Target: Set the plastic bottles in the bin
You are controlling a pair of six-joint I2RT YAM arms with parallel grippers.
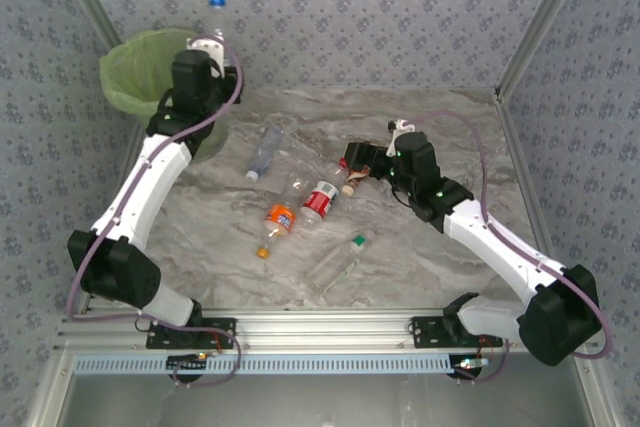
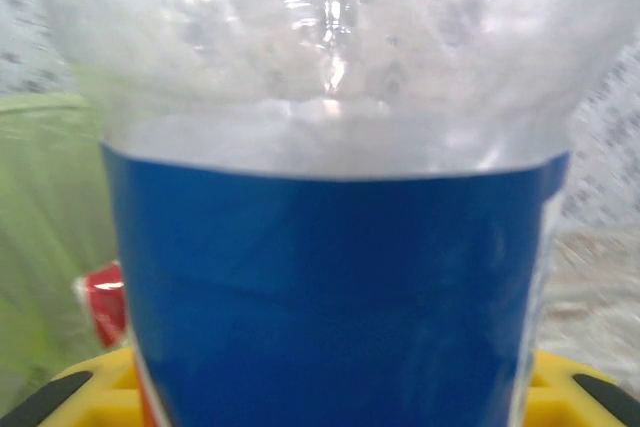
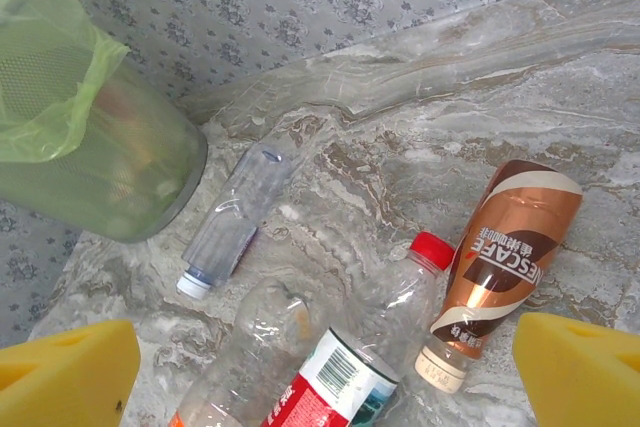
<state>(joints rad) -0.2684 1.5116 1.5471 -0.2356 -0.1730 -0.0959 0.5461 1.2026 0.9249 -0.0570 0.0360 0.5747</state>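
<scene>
My left gripper (image 1: 208,47) is shut on a blue-labelled plastic bottle (image 2: 330,287), held upright with its blue cap (image 1: 216,2) on top, beside the right rim of the green bin (image 1: 145,72). Its yellow pads (image 2: 85,397) flank the label. My right gripper (image 1: 358,163) hangs open over the table, yellow fingertips (image 3: 580,372) wide apart. Below it lie a brown coffee bottle (image 3: 505,257), a red-capped bottle with a red label (image 3: 390,347) and an orange-labelled bottle (image 1: 280,219). A clear bottle with a white cap (image 3: 235,217) lies nearer the bin.
Another clear bottle with a green cap (image 1: 338,262) lies toward the table's front. The bin's lime bag (image 3: 50,67) bulges over its rim. Patterned walls close the table at the back and sides. A small red object (image 2: 105,302) shows beside the held bottle.
</scene>
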